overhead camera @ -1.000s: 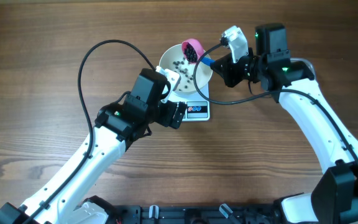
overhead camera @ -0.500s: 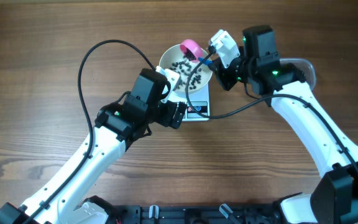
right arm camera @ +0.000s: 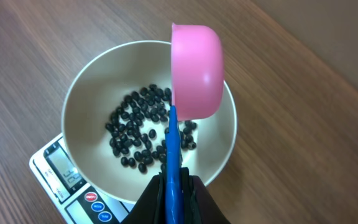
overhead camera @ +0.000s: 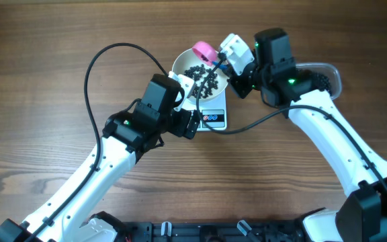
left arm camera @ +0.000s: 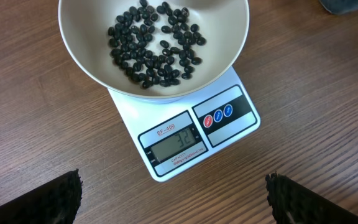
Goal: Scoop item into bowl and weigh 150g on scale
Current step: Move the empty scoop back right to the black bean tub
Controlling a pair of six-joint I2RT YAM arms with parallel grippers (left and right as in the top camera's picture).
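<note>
1. The right gripper (right arm camera: 174, 190) is clamped tight on the blue handle of a pink scoop (right arm camera: 196, 71), with the handle running straight out from between its fingers
2. The scoop's cup hangs over the far side of the white bowl (right arm camera: 89, 102), turned so that the right wrist camera sees only its smooth outer side
3. Black beans (right arm camera: 142, 130) lie loose across the floor of the bowl in a thin scatter, with bare white showing between them and up the walls
4. The bowl sits on the small white scale (left arm camera: 179, 146) and overhangs its far end, while the display and three round buttons stay uncovered at the near edge; the display reads 32
5. The left gripper (left arm camera: 176, 202) hangs above the wooden table (left arm camera: 30, 124) just short of the scale's display edge, its jaws spread wide and holding nothing
6. Seen from overhead, the scale and bowl stand between the two arms, and a clear tub (overhead camera: 333, 75) lies on the table behind the right arm, partly hidden by it
</note>
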